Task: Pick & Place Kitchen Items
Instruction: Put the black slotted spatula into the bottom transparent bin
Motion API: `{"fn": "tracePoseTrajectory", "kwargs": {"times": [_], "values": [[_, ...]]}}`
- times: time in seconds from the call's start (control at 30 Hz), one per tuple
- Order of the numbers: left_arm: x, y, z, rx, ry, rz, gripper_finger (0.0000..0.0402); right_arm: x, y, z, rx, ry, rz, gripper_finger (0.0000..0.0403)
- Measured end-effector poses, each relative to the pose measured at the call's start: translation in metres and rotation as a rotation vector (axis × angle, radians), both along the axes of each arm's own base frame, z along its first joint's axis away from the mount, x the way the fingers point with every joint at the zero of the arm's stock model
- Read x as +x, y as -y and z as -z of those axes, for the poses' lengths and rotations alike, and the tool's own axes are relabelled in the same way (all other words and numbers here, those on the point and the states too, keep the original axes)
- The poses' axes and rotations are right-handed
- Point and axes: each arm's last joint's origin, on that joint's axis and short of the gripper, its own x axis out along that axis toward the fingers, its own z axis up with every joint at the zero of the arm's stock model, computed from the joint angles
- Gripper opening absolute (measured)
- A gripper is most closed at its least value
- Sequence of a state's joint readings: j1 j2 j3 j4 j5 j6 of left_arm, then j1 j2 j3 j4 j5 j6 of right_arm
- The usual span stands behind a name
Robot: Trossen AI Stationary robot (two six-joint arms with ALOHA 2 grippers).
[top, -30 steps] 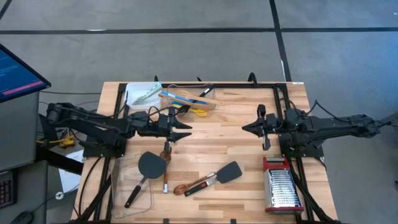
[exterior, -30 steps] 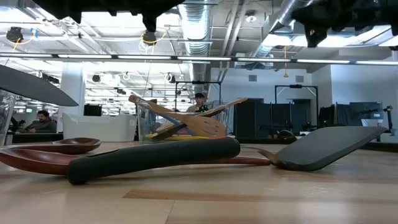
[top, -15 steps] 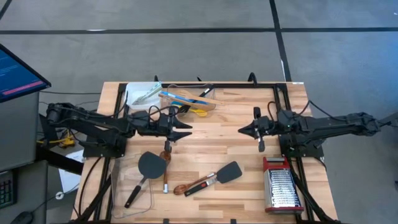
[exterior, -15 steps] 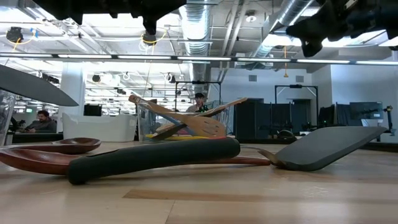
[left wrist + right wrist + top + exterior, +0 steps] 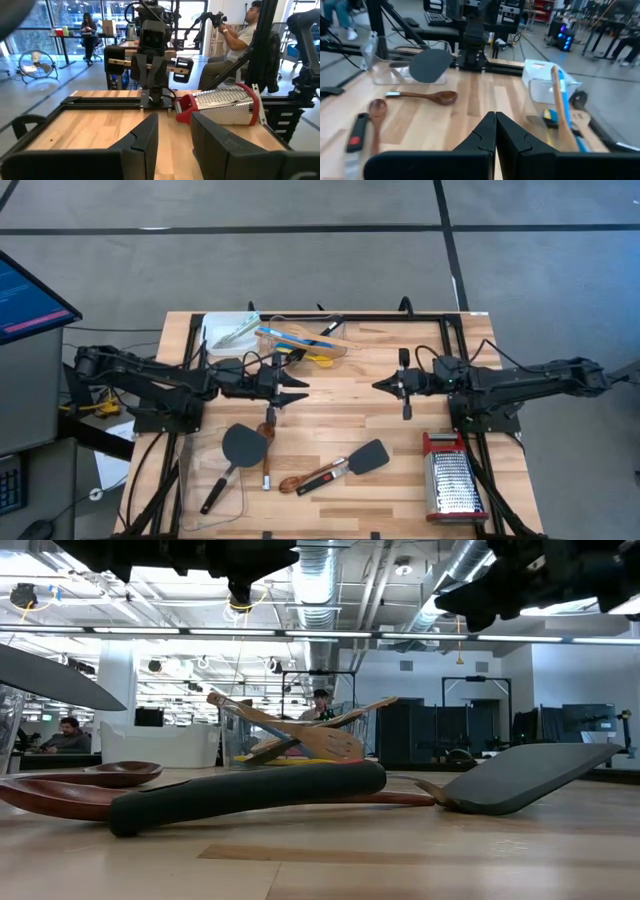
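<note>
Left end effector [image 5: 297, 387] parted, empty; right end effector [image 5: 380, 386] closed, empty.

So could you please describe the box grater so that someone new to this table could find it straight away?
Start at the wooden table and go to its near right corner, under the right arm. The steel box grater lies flat there, by the table's right edge. Its red trim and perforated metal face set it apart from the dark grey spatula lying to its left.

Near the box grater [image 5: 452, 477] lie a grey spatula [image 5: 356, 461] and brown wooden spoon [image 5: 296, 481]; farther off, a dark round spatula [image 5: 236, 450]; other utensils [image 5: 295, 340] fill a clear tub.
</note>
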State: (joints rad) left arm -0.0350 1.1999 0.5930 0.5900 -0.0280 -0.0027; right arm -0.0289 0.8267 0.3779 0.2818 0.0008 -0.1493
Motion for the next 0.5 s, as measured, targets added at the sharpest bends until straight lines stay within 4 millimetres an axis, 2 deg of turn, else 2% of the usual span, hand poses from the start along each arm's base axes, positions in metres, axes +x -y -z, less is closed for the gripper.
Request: {"fn": "tracePoseTrajectory", "kwargs": {"times": [0.13,0.3,0.5], "values": [[0.0,-0.004,0.0,0.025,0.0,-0.016,0.0099,0.005,0.002,0.01,0.03,-0.072,-0.02,0.0],[0.0,-0.004,0.0,0.022,0.001,-0.012,0.0099,0.012,-0.001,0.026,0.127,-0.175,-0.217,0.0],[0.0,0.002,0.0,0.019,0.004,0.128,0.0099,0.022,-0.002,0.037,0.211,-0.224,-0.239,0.0]]}}
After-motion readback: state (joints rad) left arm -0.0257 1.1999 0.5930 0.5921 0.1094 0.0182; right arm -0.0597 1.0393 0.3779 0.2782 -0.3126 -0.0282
